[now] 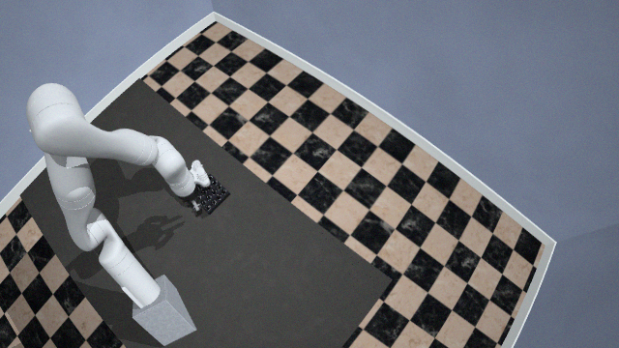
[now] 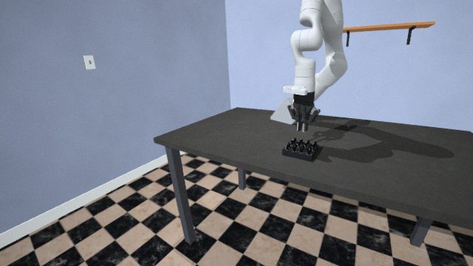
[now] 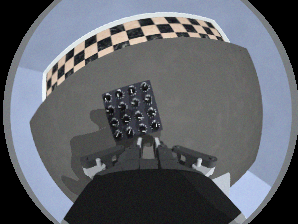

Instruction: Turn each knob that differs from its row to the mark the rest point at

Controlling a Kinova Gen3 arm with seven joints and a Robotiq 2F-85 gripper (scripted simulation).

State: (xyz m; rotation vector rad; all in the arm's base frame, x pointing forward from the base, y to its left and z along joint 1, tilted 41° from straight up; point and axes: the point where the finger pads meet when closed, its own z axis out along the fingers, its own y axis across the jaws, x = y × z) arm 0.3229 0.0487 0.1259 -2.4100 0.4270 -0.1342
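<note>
The knob box point(image 2: 298, 150) is a small black box with rows of black knobs, standing on the dark table near its front edge. It also shows in the overhead view point(image 1: 211, 195) and in the wrist view point(image 3: 135, 111). My gripper point(image 2: 302, 128) hangs straight down, a short way above the box and clear of the knobs. Its fingers stand a narrow gap apart with nothing between them, and their tips show in the wrist view point(image 3: 152, 149) just below the box's near edge. The knob lines and printed names are too small to read.
The arm's grey base point(image 1: 164, 316) stands on the table's far end from the box. An orange wall shelf point(image 2: 388, 26) hangs behind the arm. The table edge point(image 2: 229, 157) runs close to the box.
</note>
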